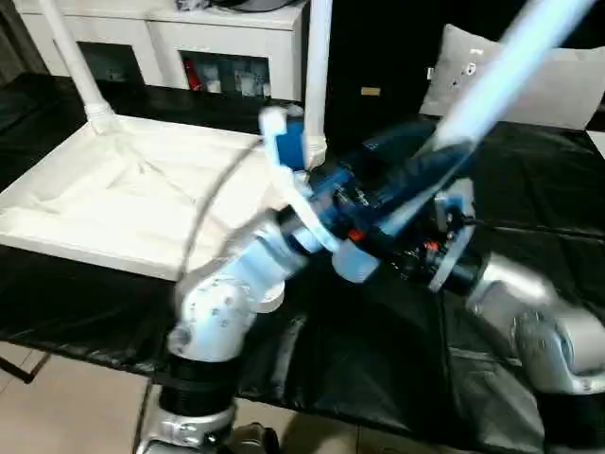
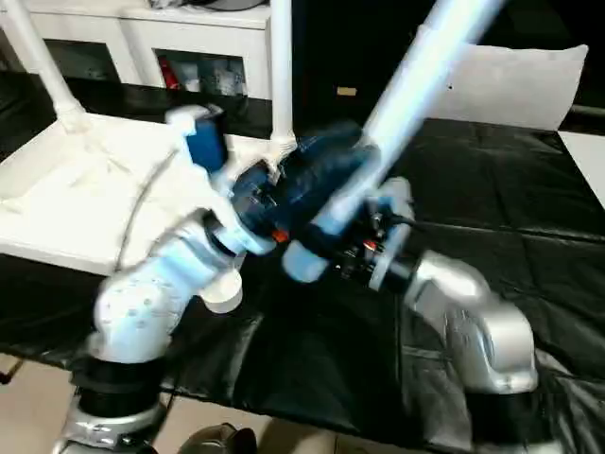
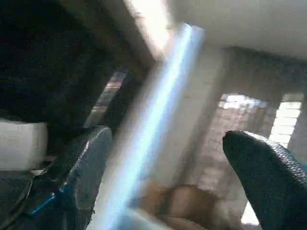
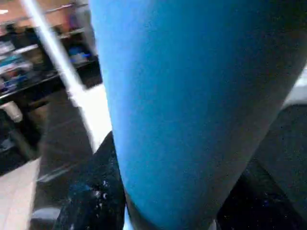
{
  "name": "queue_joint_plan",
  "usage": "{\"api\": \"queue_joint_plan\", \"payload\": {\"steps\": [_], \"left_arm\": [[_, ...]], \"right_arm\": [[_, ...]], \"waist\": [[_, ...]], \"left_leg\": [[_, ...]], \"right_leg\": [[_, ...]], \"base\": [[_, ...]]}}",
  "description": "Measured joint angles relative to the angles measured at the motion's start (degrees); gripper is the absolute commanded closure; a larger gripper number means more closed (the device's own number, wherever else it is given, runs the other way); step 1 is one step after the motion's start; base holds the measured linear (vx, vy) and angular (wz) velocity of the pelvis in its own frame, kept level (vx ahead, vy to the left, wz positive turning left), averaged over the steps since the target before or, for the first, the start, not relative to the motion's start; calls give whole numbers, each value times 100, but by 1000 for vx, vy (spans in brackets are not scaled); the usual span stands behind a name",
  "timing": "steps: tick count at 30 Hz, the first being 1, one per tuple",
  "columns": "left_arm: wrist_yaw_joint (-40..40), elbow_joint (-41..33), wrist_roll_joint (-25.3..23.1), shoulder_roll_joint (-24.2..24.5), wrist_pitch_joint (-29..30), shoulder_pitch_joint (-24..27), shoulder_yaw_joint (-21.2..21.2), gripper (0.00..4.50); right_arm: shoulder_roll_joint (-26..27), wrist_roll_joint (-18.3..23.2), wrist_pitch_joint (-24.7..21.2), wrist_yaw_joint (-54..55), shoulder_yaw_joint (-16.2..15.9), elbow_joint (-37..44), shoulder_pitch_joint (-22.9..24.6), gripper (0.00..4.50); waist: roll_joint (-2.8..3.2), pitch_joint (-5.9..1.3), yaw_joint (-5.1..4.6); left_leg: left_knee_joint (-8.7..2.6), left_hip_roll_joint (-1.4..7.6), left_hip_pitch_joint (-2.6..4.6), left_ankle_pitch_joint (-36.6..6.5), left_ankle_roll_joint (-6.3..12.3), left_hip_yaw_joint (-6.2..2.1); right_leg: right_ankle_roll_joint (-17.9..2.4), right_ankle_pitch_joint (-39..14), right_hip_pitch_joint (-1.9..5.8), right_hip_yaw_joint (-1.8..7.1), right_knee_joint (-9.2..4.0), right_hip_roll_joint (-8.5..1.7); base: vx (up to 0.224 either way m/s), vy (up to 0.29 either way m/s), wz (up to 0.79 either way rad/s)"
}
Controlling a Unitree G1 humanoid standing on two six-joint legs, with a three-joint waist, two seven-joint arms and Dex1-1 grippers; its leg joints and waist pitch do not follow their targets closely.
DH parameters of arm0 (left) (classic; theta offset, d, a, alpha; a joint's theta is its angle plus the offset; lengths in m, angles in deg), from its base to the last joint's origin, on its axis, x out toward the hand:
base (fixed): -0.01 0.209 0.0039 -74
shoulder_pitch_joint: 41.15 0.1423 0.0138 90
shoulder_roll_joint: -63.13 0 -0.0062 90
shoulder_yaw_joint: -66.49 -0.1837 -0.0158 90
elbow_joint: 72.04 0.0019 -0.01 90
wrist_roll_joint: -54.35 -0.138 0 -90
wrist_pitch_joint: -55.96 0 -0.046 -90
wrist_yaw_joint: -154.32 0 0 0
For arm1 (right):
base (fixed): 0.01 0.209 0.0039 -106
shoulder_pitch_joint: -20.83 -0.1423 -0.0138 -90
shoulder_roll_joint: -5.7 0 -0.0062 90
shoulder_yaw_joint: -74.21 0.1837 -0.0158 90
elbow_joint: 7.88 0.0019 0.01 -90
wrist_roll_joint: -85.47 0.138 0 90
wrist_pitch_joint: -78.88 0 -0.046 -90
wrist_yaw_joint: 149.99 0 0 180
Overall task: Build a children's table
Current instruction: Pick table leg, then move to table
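Silver forearms cross low in the head views, and the right gripper (image 4: 158, 211) is closed around a loose white leg (image 2: 416, 76) that slants up and away. Spread wide, the left gripper (image 3: 168, 177) has its fingers (image 3: 81, 167) either side of that leg without clamping it. Behind, the white table top (image 1: 113, 203) lies upside down on the black tabletop (image 1: 529, 180) with two legs (image 1: 317, 66) standing in its far sockets.

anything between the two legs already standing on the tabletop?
Only a crumpled white sheet lies between them. In the left eye view, the far-left leg and the second upright leg have just the crumpled white sheet in the upturned tabletop between them.
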Motion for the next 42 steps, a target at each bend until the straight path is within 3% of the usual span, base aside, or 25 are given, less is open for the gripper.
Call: {"api": "queue_joint_plan", "payload": {"steps": [3,7,10,12,14,16,18,22,28,29,30,32,33,34,35,36,37,38,39,40,41,42], "left_arm": [[585,-3,-643,481,89,220,204,18],[1194,-17,-1381,841,103,558,216,18],[1907,-80,-2021,1064,167,635,303,18],[2160,-91,-2138,1098,188,739,435,18],[2220,-97,-2290,1163,94,860,432,18],[2220,-103,-2567,1207,-249,1095,395,18],[2284,-103,-2744,1203,-365,1242,291,18],[2480,-107,-2962,1127,-488,1582,178,18],[2530,-103,-3247,1015,-899,1563,-75,18],[2530,-103,-3264,1016,-916,1566,-99,18],[2530,-102,-3304,1019,-942,1572,-126,18],[2528,-99,-3364,1018,-965,1564,-176,18],[2529,-96,-3383,1019,-984,1563,-201,18],[2529,-87,-3398,1020,-996,1559,-210,18],[2529,-74,-3410,1023,-1019,1548,-214,18],[2530,-59,-3415,1038,-1045,1545,-212,18],[2530,-32,-3420,1054,-1057,1545,-208,18],[2530,-21,-3427,1071,-1071,1545,-197,18],[2529,9,-3461,1077,-1079,1548,-180,18],[2528,26,-3474,1077,-1080,1551,-168,18],[2528,25,-3476,1071,-1090,1552,-163,18],[2528,45,-3480,1034,-1106,1555,-163,18]], "right_arm": [[205,-262,-21,816,297,225,27,260],[458,-698,-31,1769,473,370,132,260],[635,-1078,-531,2685,532,490,109,260],[661,-1301,-799,3086,612,517,109,260],[661,-1388,-724,3116,600,562,110,260],[789,-1135,-425,2851,610,624,127,260],[829,-1138,-270,2842,531,698,180,260],[835,-1517,-71,2995,315,804,402,260],[814,-1855,421,2968,14,757,408,260],[812,-1871,440,2967,5,751,415,260],[814,-1869,444,2957,10,746,422,260],[819,-1872,477,2927,17,710,477,260],[819,-1896,511,2909,9,669,550,260],[819,-1946,530,2903,-5,657,591,260],[819,-1996,549,2894,-35,628,641,260],[834,-2009,556,2882,-65,621,632,260],[862,-2009,581,2866,-93,624,626,260],[902,-2007,622,2860,-127,625,620,260],[933,-2006,644,2853,-183,623,617,260],[931,-2006,668,2849,-207,624,617,260],[929,-2008,694,2847,-209,624,607,260],[894,-2014,749,2844,-199,618,591,260]], "waist": [[38,-11,-93],[79,-19,-109],[96,-30,-113],[100,-31,-111],[119,-26,-110],[124,-27,-110],[122,-28,-103],[121,-28,-97],[115,-30,-96],[109,-33,-86],[91,-43,-28],[102,-50,78],[108,-54,128],[95,-47,130],[116,-73,31],[117,-74,-79],[131,-75,-150],[149,-71,-230],[153,-67,-272],[140,-67,-281],[100,-74,-270],[61,-70,-274]], "left_leg": [[-22,-1,-1,6,-9,0],[-51,-1,-3,9,-16,0],[-58,0,-5,10,-18,-1],[-60,0,-8,10,-19,-1],[-65,0,-12,10,-19,-1],[-77,-1,-12,10,-19,0],[-85,0,-12,10,-19,0],[-87,-1,-16,10,-19,0],[-86,-4,-14,10,-18,6],[-82,-3,-7,9,-17,39],[-54,13,12,-11,-6,144],[36,-22,9,-97,48,174],[150,-46,5,-200,82,177],[183,-83,-46,-239,129,153],[193,-150,-54,-249,217,137],[163,-212,-65,-218,349,171],[156,-252,-81,-213,424,187],[153,-278,-97,-201,486,201],[141,-304,-102,-182,538,219],[120,-332,-95,-162,571,247],[89,-379,-96,-135,605,318],[27,-471,-101,-97,613,398]], "right_leg": [[74,-6,-9,2,-17,0],[108,13,-13,3,-53,5],[111,13,-15,6,-61,10],[115,10,-17,7,-67,11],[117,10,-18,7,-80,11],[126,6,-20,7,-86,11],[128,4,-22,6,-86,12],[131,3,-25,7,-86,11],[141,5,-25,13,-87,0],[162,11,-40,43,-87,-5],[235,35,-90,209,-82,41],[312,69,-119,408,-88,80],[375,93,-125,565,-102,128],[400,106,-116,570,-114,108],[412,113,-110,492,-184,9],[399,105,-157,416,-250,-42],[362,86,-154,353,-257,-102],[176,-36,-189,243,-118,-171],[81,-181,-268,-60,253,-185],[109,-239,-285,-266,484,-127],[117,-252,-262,-346,523,-55],[33,-359,-206,-291,476,-22]], "base": [[0,0,0],[0,0,0],[0,0,0],[0,0,0],[0,0,0],[0,0,0],[0,0,0],[0,0,0],[0,0,0],[0,0,0],[-5,63,-36],[11,86,-44],[3,68,-25],[15,162,-47],[12,192,-16],[11,295,-13],[-1,202,9],[-20,187,12],[-47,128,8],[-47,128,8],[-68,78,-9],[-101,104,0]]}}
